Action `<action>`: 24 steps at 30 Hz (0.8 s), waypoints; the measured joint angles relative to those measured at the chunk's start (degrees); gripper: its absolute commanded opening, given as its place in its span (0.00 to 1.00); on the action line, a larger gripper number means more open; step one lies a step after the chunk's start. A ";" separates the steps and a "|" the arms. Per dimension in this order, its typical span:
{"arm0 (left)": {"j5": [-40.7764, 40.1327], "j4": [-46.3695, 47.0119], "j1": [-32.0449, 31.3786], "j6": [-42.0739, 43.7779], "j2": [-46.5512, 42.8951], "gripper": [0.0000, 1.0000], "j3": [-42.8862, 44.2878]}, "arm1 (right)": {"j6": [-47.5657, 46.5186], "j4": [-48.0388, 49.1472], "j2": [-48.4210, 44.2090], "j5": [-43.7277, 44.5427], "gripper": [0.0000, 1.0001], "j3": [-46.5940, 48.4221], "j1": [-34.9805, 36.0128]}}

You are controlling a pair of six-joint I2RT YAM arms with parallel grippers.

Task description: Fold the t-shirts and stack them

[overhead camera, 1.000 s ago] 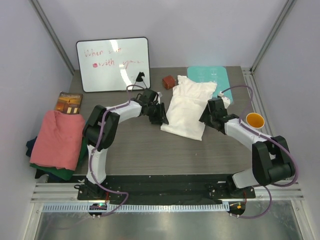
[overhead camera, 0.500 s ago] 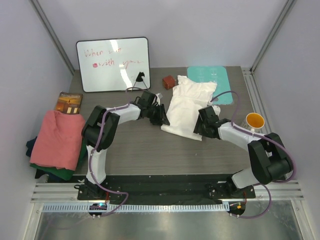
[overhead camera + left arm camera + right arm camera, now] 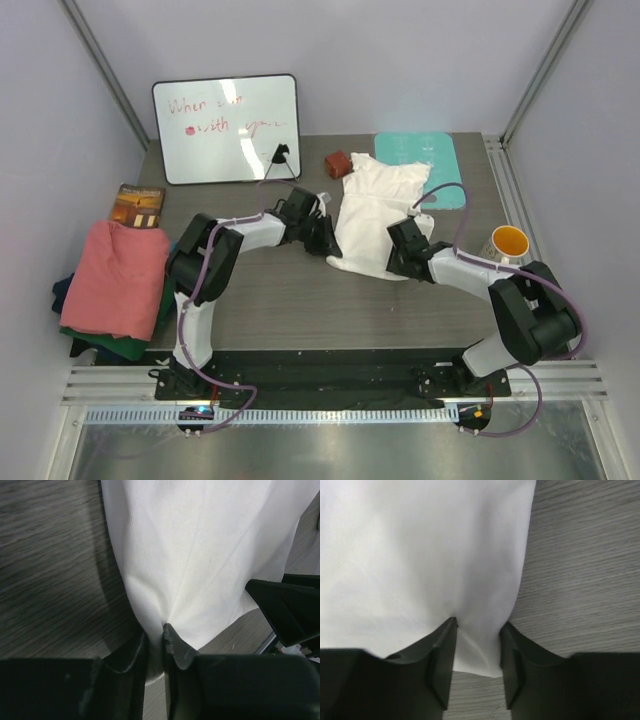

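Left gripper (image 3: 155,631) shut further; pinched t-shirt (image 3: 200,555) hem hidden

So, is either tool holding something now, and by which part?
The left tool pinches the white t-shirt at its near left corner. The right tool straddles the near right corner with jaws open.
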 measured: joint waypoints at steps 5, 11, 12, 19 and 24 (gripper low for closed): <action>-0.04 0.07 -0.24 -0.07 0.00 0.00 -0.28 | 0.50 1.31 1.70 -0.48 0.04 1.18 0.00; -0.17 1.40 -0.28 -0.55 -0.57 0.00 -1.51 | 0.90 1.29 1.75 -1.07 0.01 1.40 -0.02; -0.26 1.57 -0.35 -0.81 -0.74 0.00 -1.79 | 0.90 1.27 1.75 -1.09 0.01 1.40 -0.02; -1.77 1.40 -1.53 -1.57 -2.80 0.00 -4.20 | 1.14 1.27 -0.35 -2.56 0.01 -0.44 0.02; -2.69 1.38 -3.17 -1.81 -4.22 0.00 -5.99 | 1.40 0.55 -4.17 -3.56 0.01 -3.56 0.31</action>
